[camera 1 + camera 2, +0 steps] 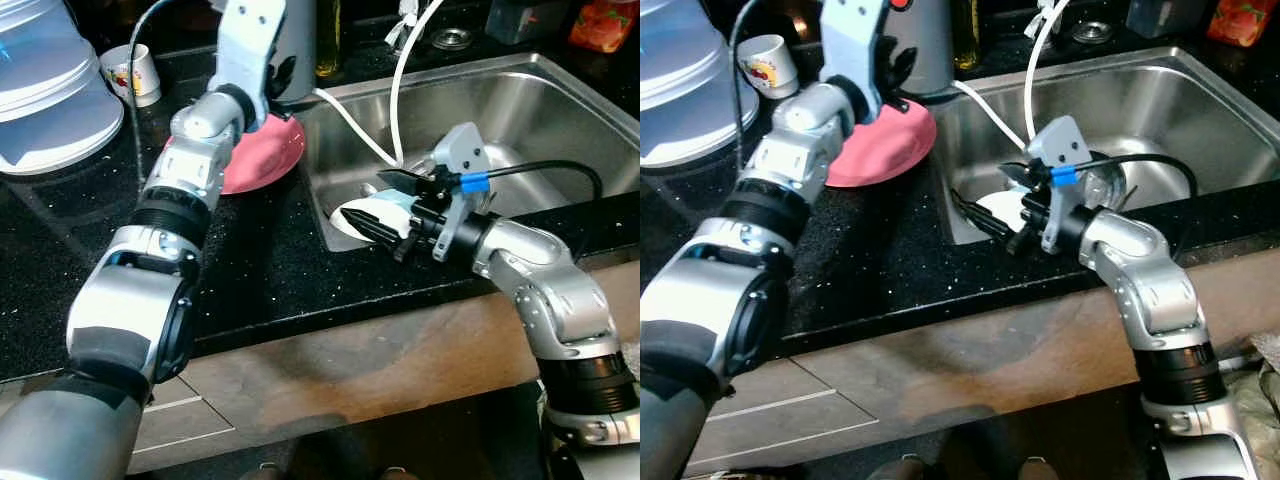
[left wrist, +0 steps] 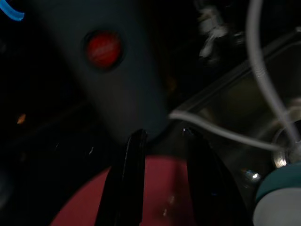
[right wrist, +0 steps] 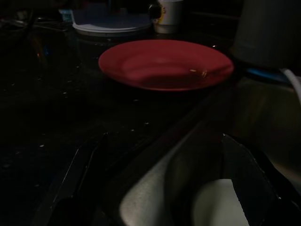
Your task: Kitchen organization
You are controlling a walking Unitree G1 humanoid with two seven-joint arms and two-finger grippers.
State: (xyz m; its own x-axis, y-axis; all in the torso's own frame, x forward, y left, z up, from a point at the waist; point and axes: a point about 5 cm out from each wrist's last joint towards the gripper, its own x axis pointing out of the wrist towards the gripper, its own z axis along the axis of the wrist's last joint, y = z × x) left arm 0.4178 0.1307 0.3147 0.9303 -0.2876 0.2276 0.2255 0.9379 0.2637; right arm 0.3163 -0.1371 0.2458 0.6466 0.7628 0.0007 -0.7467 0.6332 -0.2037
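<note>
Step in hand, we judge: moving left gripper to pink plate's left edge.
Right gripper (image 1: 392, 207): at sink's near-left corner, jaws wide, straddling dish, not yet closed.
Left gripper (image 2: 162, 183): over pink plate (image 1: 262, 158) on bench (image 1: 260, 270) left of sink, jaws narrowly parted, empty.
Next: we reach plate's left edge, right gripper staying open.

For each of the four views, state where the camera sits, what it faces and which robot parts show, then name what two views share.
Left eye: on the head, looking down at the black counter and sink; both silver arms show.
Right eye: same head, same scene, shifted slightly.
Left wrist: along the left gripper fingers, over the pink plate, facing a grey appliance.
Right wrist: along the right gripper fingers at the sink's corner, facing the plate.
Shared: both wrist views catch the pink plate.
</note>
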